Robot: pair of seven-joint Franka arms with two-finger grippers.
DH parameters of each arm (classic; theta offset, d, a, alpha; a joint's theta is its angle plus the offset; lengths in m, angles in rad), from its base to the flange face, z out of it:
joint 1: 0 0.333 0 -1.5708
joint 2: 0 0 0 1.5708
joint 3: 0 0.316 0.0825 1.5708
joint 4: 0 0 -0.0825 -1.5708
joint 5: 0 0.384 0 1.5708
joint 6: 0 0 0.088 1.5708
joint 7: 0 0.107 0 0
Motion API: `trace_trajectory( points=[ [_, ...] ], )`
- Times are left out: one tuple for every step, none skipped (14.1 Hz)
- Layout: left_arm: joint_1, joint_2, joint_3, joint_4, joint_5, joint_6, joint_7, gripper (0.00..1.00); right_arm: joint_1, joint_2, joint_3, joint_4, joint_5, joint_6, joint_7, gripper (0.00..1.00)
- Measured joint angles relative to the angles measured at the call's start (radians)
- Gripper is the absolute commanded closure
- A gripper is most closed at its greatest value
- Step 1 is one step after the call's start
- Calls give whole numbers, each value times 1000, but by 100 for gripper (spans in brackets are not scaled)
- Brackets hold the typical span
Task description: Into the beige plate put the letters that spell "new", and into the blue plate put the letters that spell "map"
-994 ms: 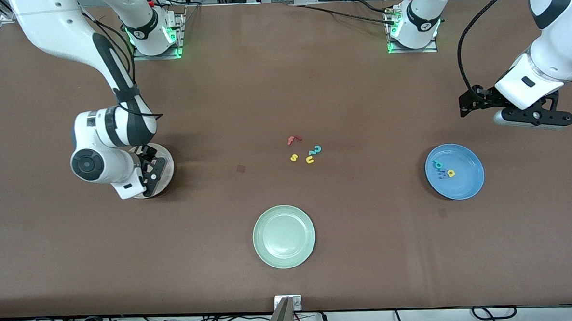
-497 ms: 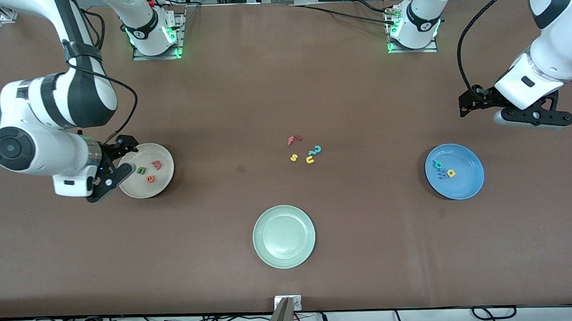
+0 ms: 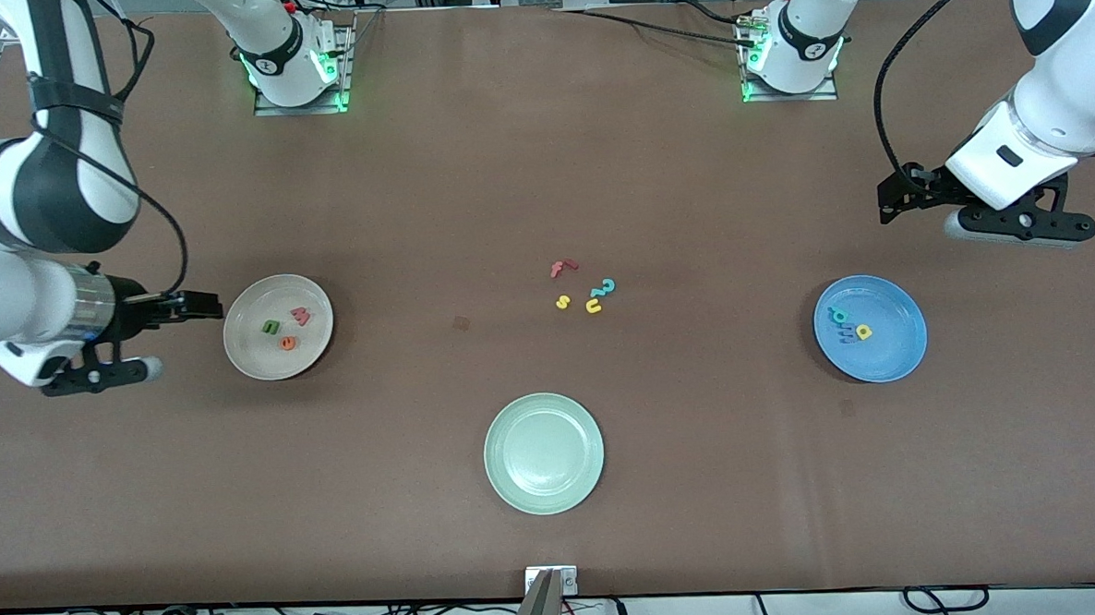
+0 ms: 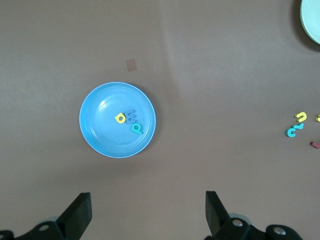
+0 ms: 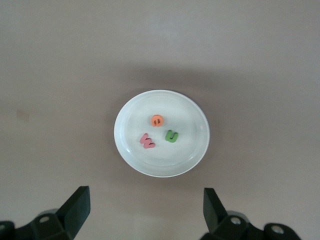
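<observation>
The beige plate [image 3: 249, 353] holds a dark green n [image 3: 270, 326], an orange e [image 3: 287, 343] and a pinkish-red w [image 3: 301, 315]. My right gripper [image 3: 98, 375] hangs open and empty over the bare table, beside that plate toward the right arm's end. In the right wrist view the plate [image 5: 185, 150] shows with the n [image 5: 171, 136], e [image 5: 157, 120] and w [image 5: 147, 141]. The blue plate [image 3: 891, 353] holds a teal p [image 3: 839, 314], a blue m [image 3: 846, 331] and a yellow a [image 3: 864, 332]. My left gripper [image 3: 1024, 224] waits open over the table beside it.
A pale green plate [image 3: 544, 453] sits nearer the front camera, mid-table. Loose letters lie at the table's middle: a red f [image 3: 562, 268], a teal curly piece [image 3: 604, 287], a yellow s [image 3: 563, 301] and a yellow u [image 3: 594, 305].
My right gripper opened, rose off the beige plate and swung toward the right arm's end of the table, uncovering the three letters in the plate. The left arm has not moved.
</observation>
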Motion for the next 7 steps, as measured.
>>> trace_trajectory(
  points=[
    [0, 0, 0, 0, 0, 0, 0, 0, -1, -15, -3, 8, 0, -1, 31, 0],
    [0, 0, 0, 0, 0, 0, 0, 0, -1, -35, -3, 14, -1, -2, 53, 0],
    [0, 0, 0, 0, 0, 0, 0, 0, -3, -62, -4, 18, -1, -3, 66, 0],
    [0, 0, 0, 0, 0, 0, 0, 0, -11, -88, -6, 19, -2, -3, 71, 0],
    [0, 0, 0, 0, 0, 0, 0, 0, -31, -115, -6, 20, -2, -3, 70, 0],
    [0, 0, 0, 1, 0, 0, 0, 0, -55, -139, -7, 20, -3, -3, 64, 0],
    [0, 0, 0, 1, 0, -1, 0, 0, -79, -159, -7, 20, -5, -3, 56, 0]
  ],
)
